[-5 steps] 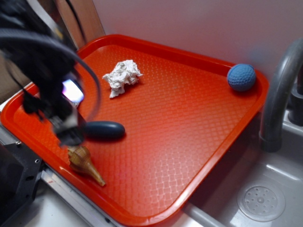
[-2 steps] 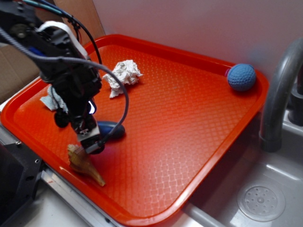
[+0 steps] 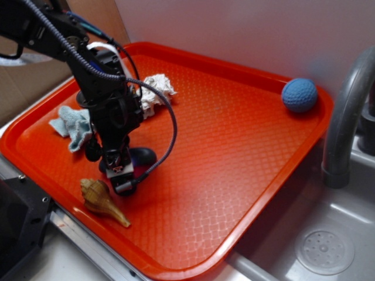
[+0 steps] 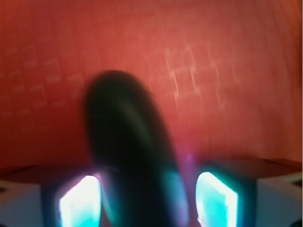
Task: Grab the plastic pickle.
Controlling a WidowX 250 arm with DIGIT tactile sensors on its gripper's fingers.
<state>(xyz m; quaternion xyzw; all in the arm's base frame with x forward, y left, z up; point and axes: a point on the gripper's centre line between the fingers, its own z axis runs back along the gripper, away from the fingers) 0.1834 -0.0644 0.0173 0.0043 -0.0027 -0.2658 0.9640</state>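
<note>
open gripper astride plastic pickle

Legible text, labels, brands, numbers, signs — none found in either view. The red tray bears only a moulded diamond texture, with no lettering. The wrist view is blurred — no marks can be made out there. The arm's housing at upper left of the exterior view shows no readable label.
</note>
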